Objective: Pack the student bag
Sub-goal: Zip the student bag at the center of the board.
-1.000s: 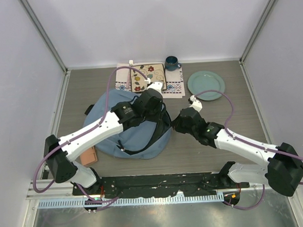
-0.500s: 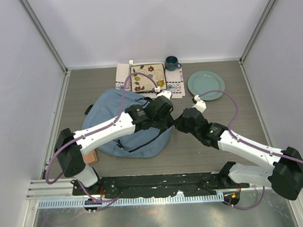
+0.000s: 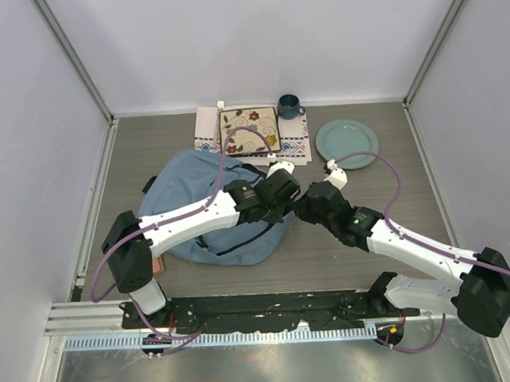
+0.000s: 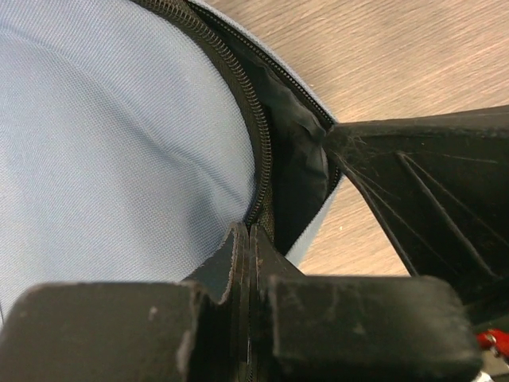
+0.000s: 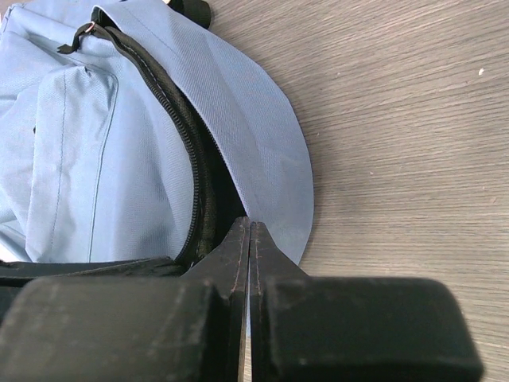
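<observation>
Where the bag lies flat on the worktop, left of centre, both claws meet at its right edge by the zipper. L claw: fingers pressed together, tips on the zipper line. R claw: also pressed together, at the fabric rim. Can't tell if either nips cloth.

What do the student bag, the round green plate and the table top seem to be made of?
The student bag looks like woven synthetic fabric, matte light blue: a fine weave shows close up. The plate seems to be glazed ceramic, smooth pale green with a raised rim, though plastic is possible. The table top looks like wood or wood-look laminate: grey-brown grain lines, matte.
</observation>
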`<move>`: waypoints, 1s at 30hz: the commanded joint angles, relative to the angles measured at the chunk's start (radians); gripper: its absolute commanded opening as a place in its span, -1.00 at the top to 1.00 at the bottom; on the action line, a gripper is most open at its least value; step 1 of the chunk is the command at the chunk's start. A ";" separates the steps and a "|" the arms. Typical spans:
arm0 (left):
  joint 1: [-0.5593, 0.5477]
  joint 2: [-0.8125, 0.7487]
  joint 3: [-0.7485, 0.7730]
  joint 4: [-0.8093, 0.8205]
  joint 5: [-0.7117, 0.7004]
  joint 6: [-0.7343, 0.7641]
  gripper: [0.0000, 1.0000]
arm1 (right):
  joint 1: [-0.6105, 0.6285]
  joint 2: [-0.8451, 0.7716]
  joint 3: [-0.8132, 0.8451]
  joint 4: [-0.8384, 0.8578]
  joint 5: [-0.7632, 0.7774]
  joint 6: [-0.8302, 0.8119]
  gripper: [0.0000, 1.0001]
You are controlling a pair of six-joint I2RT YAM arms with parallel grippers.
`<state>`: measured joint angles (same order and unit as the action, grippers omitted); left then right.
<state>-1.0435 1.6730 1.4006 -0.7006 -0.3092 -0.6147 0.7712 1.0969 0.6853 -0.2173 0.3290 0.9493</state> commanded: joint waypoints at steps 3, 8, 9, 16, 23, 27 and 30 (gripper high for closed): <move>-0.003 0.060 0.077 0.010 -0.120 0.027 1.00 | -0.006 -0.031 0.040 0.050 0.047 0.003 0.98; -0.003 0.042 0.051 0.149 -0.154 0.012 1.00 | -0.006 -0.046 0.036 0.050 0.048 0.005 0.99; -0.003 0.022 0.034 0.179 -0.156 0.012 1.00 | -0.006 -0.042 0.036 0.050 0.045 0.005 0.98; -0.003 -0.117 -0.196 0.455 -0.035 0.010 1.00 | -0.006 -0.046 0.026 0.056 0.044 0.008 0.98; -0.003 -0.137 -0.229 0.391 -0.004 -0.019 0.44 | -0.006 -0.061 0.020 0.059 0.048 0.005 0.85; -0.003 -0.214 -0.268 0.385 -0.034 -0.020 -0.50 | -0.007 -0.074 0.017 0.053 0.059 0.000 0.79; -0.003 -0.259 -0.253 0.348 -0.036 -0.007 -0.61 | -0.007 -0.077 0.017 0.050 0.058 0.000 0.78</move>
<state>-1.0470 1.5097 1.1332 -0.3412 -0.3279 -0.6254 0.7704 1.0645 0.6853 -0.2150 0.3294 0.9482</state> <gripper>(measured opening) 0.779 0.107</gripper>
